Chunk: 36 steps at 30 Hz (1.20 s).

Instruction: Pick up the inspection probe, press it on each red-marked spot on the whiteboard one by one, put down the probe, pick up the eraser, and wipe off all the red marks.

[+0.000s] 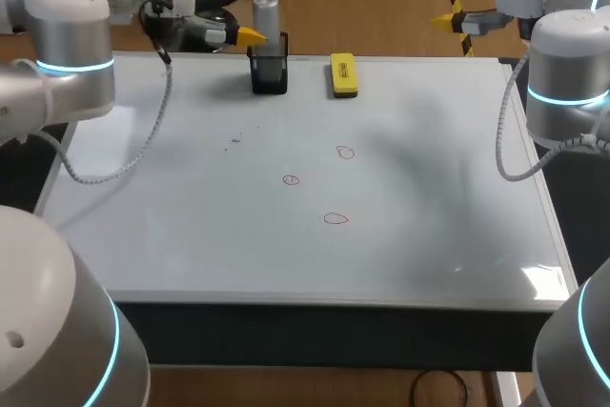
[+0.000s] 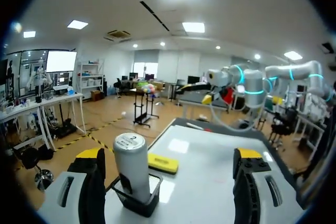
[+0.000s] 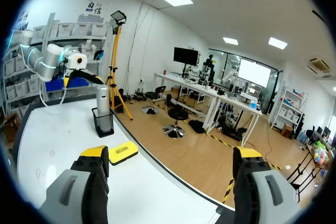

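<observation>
Just ahead of the released left claw (image 2: 169, 157), the silver cylindrical metal probe (image 2: 131, 163) stands upright in a black mesh holder (image 2: 139, 203). Judged rigid, smooth and likely slippery; grip the exposed upper barrel squarely. The right claw (image 3: 170, 156) is released, well apart.

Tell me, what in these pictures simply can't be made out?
- Silver cylindrical probe: its lower end is hidden inside the black mesh holder in every view.
- Three red pen marks: too small in the head view to tell whether each ring is closed. The left wrist view does not show them.
- Dark specks on the whiteboard: too small in the head view to identify.
</observation>
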Tool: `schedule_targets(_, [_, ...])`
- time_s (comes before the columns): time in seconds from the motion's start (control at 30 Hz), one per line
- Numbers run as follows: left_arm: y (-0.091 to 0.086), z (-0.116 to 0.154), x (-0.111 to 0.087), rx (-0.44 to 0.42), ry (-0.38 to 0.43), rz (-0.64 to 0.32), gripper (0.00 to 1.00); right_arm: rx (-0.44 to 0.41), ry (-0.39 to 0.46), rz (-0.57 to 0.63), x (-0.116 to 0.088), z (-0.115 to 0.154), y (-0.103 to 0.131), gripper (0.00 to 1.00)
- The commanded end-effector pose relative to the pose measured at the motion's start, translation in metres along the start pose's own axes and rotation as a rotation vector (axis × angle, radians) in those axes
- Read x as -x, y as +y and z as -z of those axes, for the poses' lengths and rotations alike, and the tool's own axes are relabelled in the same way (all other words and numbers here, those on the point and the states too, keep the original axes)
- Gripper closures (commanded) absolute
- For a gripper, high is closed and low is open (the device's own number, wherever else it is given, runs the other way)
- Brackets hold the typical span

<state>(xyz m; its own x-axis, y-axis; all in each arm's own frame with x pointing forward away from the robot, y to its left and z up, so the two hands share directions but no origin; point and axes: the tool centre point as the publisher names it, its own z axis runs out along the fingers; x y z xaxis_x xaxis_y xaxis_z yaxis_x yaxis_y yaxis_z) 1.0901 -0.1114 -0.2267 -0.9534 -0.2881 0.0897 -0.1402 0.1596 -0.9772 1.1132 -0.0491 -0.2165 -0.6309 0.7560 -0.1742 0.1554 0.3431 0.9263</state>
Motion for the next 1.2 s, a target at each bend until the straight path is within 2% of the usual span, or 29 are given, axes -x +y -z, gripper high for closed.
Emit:
schedule_targets(0.03, [0.008, -0.014, 0.008, -0.041, 0.072, -0.017, 0.00, -0.001, 0.001, 0.000, 0.000, 0.000, 0.000, 0.00])
schedule_targets(0.2, [0.015, -0.020, 0.012, -0.081, 0.097, -0.021, 0.00, -0.001, 0.001, 0.000, 0.000, 0.000, 0.000, 0.00])
schedule_targets(0.47, [0.026, -0.032, 0.019, -0.125, 0.201, -0.016, 0.00, -0.001, 0.001, 0.000, 0.000, 0.000, 0.000, 0.00])
schedule_targets(0.83, [0.036, -0.050, 0.038, -0.120, 0.296, -0.018, 0.00, -0.001, 0.001, 0.000, 0.000, 0.000, 0.000, 0.00])
schedule_targets(1.2, [0.038, -0.069, 0.046, -0.135, 0.316, -0.011, 0.00, -0.001, 0.001, 0.000, 0.000, 0.000, 0.000, 0.00])
